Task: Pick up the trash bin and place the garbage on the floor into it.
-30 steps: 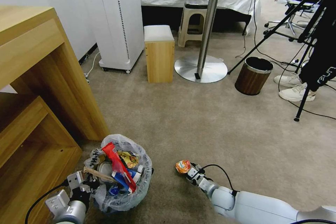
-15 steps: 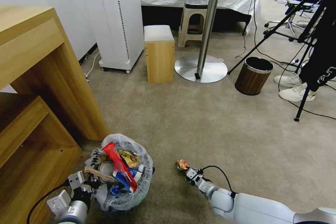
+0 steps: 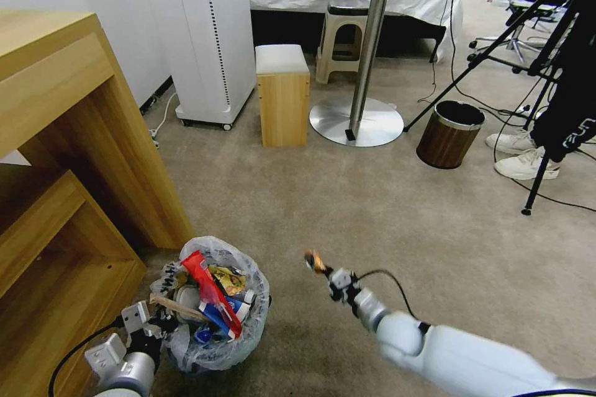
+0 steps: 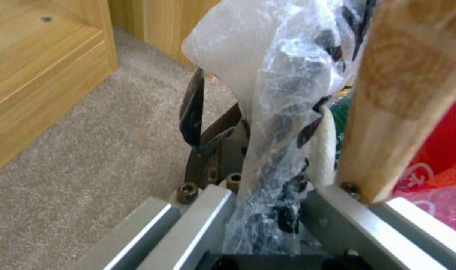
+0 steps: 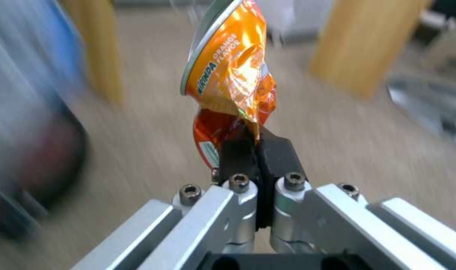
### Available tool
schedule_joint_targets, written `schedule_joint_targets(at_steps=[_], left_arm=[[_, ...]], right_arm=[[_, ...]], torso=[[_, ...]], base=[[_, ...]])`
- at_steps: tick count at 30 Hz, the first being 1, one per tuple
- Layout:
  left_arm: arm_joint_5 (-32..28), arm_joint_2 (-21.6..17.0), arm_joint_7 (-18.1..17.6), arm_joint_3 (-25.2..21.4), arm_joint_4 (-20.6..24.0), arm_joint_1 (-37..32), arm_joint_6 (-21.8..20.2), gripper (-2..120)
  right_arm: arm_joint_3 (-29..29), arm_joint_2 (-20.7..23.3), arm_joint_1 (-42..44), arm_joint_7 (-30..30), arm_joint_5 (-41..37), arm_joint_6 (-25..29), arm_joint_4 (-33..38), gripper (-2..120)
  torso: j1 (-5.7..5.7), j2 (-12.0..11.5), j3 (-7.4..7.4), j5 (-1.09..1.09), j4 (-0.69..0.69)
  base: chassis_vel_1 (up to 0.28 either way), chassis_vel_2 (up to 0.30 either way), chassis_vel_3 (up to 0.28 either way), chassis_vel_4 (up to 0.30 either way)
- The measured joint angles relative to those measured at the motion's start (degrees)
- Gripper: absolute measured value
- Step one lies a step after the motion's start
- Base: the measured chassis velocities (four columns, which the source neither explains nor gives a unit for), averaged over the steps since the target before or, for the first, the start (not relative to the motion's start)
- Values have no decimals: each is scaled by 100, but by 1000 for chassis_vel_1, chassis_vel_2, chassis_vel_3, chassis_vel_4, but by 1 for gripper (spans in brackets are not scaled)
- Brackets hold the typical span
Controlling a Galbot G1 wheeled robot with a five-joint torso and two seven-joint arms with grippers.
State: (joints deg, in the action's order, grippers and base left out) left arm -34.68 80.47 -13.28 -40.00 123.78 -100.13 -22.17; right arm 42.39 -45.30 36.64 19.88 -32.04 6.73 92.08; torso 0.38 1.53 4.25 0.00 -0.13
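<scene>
The right pincer (image 5: 258, 150) grips an orange soda can above the floor beside the trash bin (image 3: 248, 335), whose bag rim the left pincer (image 4: 268, 187) clamps.

You saw the right wrist view smeared at its left edge, a dark blue and red blur (image 5: 33, 150) past telling. In the left wrist view, the crinkled bag (image 4: 278, 112) hid the left gripper's (image 4: 268, 165) fingers beyond it.
</scene>
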Motion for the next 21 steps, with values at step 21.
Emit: schedule_joint_targets(at_steps=[21], left_arm=[[30,105,-94,-39,402,-150,-146,0]], right_arm=[[1757,-441,-1987,678,-2286,-1127,2841,0]], torso=[[-1,0,0,-2,2]], base=[[0,0,0,0]])
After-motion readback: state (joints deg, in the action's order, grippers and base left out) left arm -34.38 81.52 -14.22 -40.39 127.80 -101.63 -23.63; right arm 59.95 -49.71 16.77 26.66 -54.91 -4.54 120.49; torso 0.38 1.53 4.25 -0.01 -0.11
